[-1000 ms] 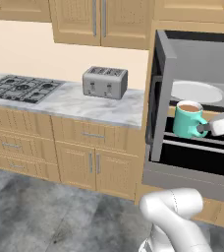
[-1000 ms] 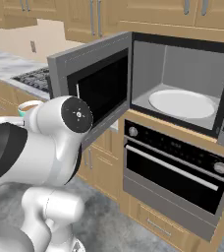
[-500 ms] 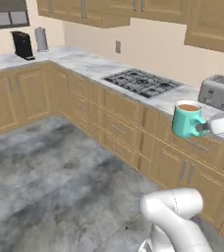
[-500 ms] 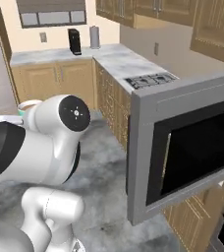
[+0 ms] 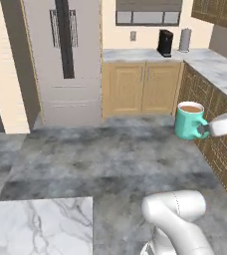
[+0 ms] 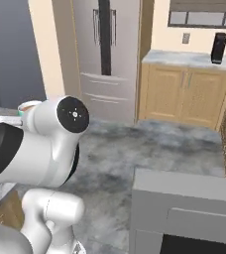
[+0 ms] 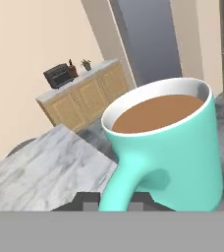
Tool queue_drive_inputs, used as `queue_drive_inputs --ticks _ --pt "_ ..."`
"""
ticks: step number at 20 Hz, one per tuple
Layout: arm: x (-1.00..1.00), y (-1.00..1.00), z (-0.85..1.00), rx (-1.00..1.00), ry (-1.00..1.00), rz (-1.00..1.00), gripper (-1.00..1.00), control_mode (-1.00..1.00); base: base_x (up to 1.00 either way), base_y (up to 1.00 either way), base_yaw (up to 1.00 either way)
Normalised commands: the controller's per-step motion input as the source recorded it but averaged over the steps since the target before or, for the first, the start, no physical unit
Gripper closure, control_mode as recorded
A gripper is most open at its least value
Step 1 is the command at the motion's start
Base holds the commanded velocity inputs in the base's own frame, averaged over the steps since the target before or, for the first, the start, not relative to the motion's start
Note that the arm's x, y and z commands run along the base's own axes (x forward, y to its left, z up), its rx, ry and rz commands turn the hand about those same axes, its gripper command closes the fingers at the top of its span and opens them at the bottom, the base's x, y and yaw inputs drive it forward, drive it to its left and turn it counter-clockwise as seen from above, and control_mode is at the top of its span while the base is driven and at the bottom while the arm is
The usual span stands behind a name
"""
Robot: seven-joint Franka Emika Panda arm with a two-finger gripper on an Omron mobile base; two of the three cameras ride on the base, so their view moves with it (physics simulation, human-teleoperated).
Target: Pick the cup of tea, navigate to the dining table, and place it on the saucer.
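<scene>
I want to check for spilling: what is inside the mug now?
The mug holds brown tea, reaching close below the white inner rim. The tea hides the bottom, so nothing under its surface can be seen.

Base swung from microwave and stove to fridge [image 5: 65, 60]; dining table [image 5: 36, 226] corner entered view
</scene>
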Motion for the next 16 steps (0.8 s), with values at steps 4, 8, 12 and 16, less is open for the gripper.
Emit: queue_drive_inputs --ticks 4,8,12,16 --pt "0.0 0.0 0.0 0.0 0.0 0.0 1.0 1.0 0.0 0.0 1.0" --pt "0.0 0.0 0.0 0.0 0.0 0.0 1.0 1.0 0.04 -0.02 1.0" --pt "0.0 0.0 0.0 0.0 0.0 0.0 1.0 1.0 0.21 -0.24 0.93" --pt "0.0 0.0 0.0 0.0 0.0 0.0 1.0 1.0 0.35 -0.3 0.87"
